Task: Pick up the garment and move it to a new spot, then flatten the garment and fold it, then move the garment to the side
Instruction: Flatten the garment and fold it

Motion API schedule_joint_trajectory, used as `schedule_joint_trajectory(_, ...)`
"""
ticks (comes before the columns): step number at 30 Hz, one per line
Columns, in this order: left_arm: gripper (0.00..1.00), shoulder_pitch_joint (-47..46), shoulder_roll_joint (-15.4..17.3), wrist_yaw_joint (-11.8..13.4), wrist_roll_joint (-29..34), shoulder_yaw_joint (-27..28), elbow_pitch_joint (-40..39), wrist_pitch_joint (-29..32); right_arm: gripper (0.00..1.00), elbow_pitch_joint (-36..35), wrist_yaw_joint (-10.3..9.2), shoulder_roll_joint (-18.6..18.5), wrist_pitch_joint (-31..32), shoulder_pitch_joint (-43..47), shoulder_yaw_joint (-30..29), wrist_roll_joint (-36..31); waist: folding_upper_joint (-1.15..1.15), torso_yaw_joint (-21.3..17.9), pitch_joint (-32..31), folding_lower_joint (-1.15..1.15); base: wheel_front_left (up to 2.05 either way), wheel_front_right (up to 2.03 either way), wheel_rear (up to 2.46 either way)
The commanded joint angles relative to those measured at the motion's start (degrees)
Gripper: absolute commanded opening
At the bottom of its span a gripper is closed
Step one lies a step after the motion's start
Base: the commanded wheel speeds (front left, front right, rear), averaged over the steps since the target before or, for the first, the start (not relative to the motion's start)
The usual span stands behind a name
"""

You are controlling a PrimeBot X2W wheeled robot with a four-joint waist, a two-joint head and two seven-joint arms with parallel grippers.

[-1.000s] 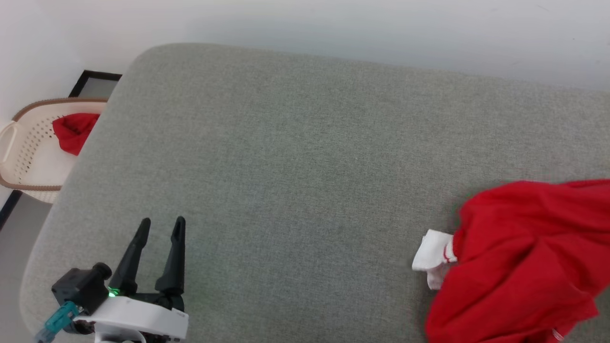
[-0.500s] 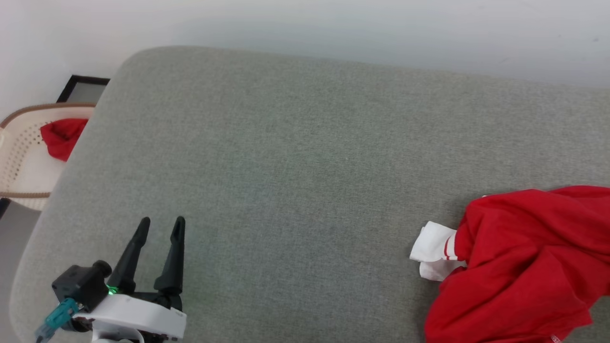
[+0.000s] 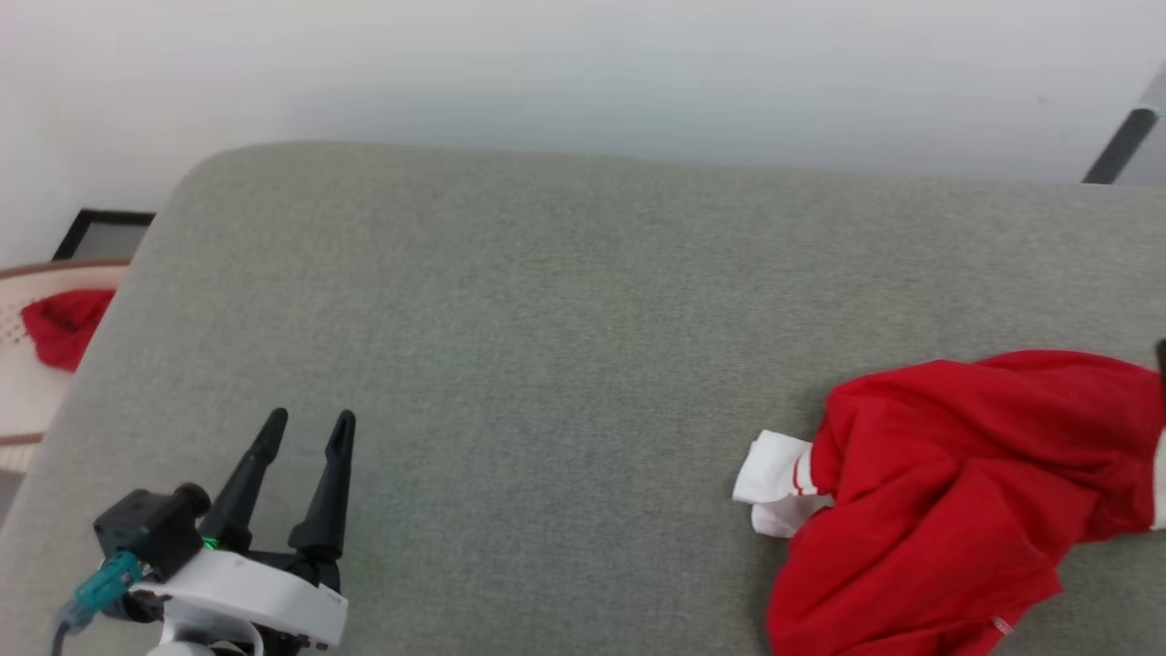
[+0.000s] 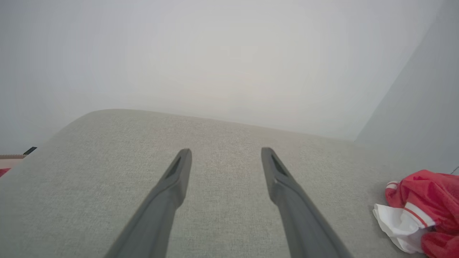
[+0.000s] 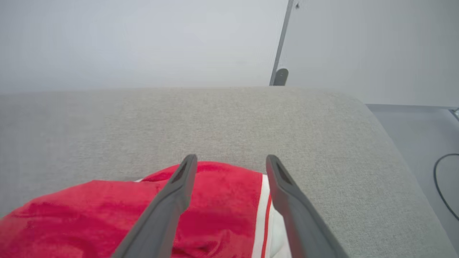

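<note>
Your right gripper (image 5: 230, 159) has its two dark fingers spread wide with nothing pinched between them, and it hangs over the garment (image 5: 89, 215) at the right end of the grey cushion (image 5: 222, 118). In the right wrist view you see red cloth in the gap between the fingers, and a white panel (image 5: 278, 229) with a thin red stripe runs beside the right-hand finger; whether either fingertip touches the fabric cannot be told. Your left gripper (image 3: 310, 419) is likewise released, fingers apart and empty, over bare fabric near the cushion's front left corner, well apart from the garment. From the head view, the garment (image 3: 938, 483) lies crumpled on the cushion's right part towards its front edge, one white sleeve (image 3: 774, 465) with red stripe trim poking out of the bunch towards the cushion's middle. The left wrist view shows that same sleeve (image 4: 394, 218) at the garment's near edge. Off the cushion's left edge stands a pale basket (image 3: 36, 271) with a brown rim, holding a smaller red cloth (image 3: 64, 323). Past the cushion's right end, a dark cable (image 5: 441, 186) lies on the floor.
</note>
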Motion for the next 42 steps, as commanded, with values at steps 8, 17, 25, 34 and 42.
schedule_joint_trajectory(8, 1.0, -0.6, 1.2, 0.1, -2.3, -1.0, -2.0, 4.3, 1.0, -9.2, -0.02, 4.7, -11.4, 7.1, 6.5, 1.8, 0.0, -4.2, -2.8, 0.0, 0.0, 0.0, 0.0)
schedule_joint_trajectory(17, 1.0, -2.4, 2.2, 0.1, -4.4, -1.9, -4.0, 8.0, 1.0, -11.9, -0.02, 7.6, -26.9, 12.9, 13.5, -0.8, 0.0, -7.9, -3.4, 0.0, 0.0, 0.0, 0.0)
schedule_joint_trajectory(25, 1.0, -5.9, 2.2, 0.1, -9.6, -4.1, -5.0, 16.6, 1.0, -10.6, -0.02, 11.2, -34.1, 15.3, 14.8, -1.5, 0.0, -11.5, -2.4, 0.0, 0.0, 0.0, 0.0)
schedule_joint_trajectory(34, 1.0, -17.0, 2.4, 1.0, -16.7, -10.4, -5.7, 38.3, 1.0, -10.5, -0.02, 12.4, -36.2, 13.3, 13.7, -2.1, 0.0, -15.6, 0.8, 0.0, 0.0, 0.0, 0.0)
schedule_joint_trajectory(42, 1.0, -23.1, 0.8, 2.5, -20.2, -15.6, -2.2, 50.9, 1.0, -9.6, -0.02, 13.7, -38.4, 11.8, 14.6, -1.4, 0.0, -19.7, 4.6, 0.0, 0.0, 0.0, 0.0)
